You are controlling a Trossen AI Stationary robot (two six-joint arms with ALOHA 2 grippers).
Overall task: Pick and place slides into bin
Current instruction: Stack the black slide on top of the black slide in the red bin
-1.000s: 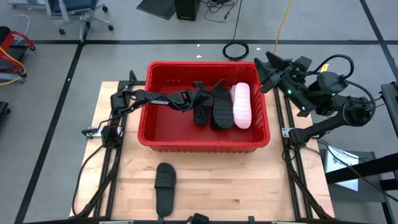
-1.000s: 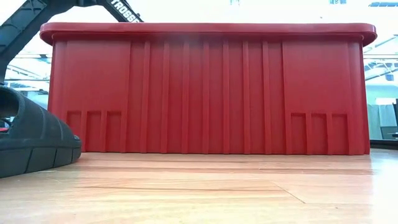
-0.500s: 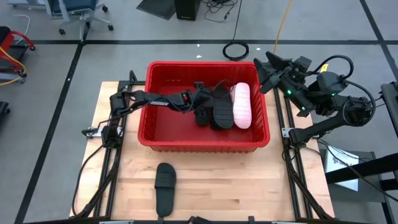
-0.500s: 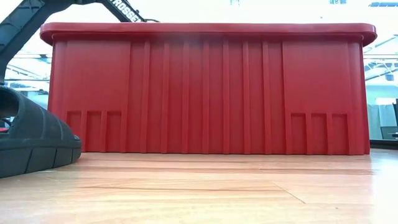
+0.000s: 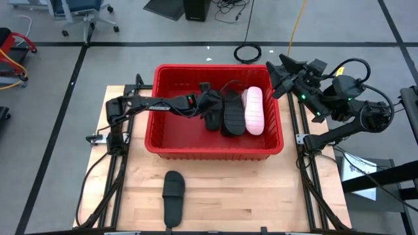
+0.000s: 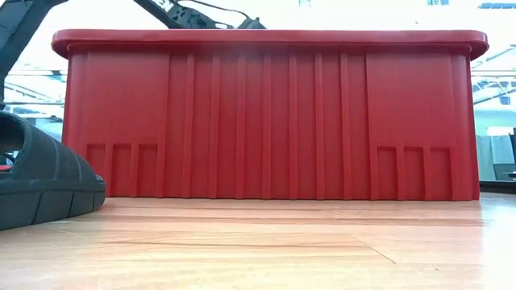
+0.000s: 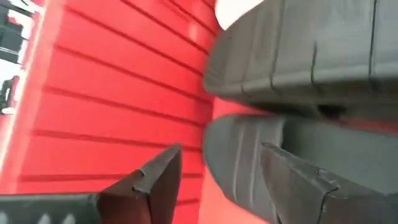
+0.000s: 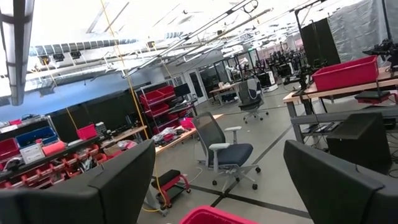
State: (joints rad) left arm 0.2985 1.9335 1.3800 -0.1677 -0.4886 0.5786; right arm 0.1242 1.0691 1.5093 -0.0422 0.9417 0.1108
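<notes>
Though the left gripper (image 5: 208,108) hangs in the large red plastic bin (image 5: 170,145), jaws parted, empty, the lone matte black slide sandal (image 5: 173,196) on the wooden bench (image 5: 261,189) lies nearer that arm, lengthwise front-to-back; the right gripper (image 5: 274,73) waits wide open.

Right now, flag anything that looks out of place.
One black slide lies on the table in front of the bin, not inside. In the bin, black slides lie crowded against a pink slide. Nothing looks damaged.

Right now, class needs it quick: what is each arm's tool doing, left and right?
Left tool: open inside the red bin, holding nothing, fingers beside a black slide.
Right tool: open, empty, raised beside the bin.
</notes>
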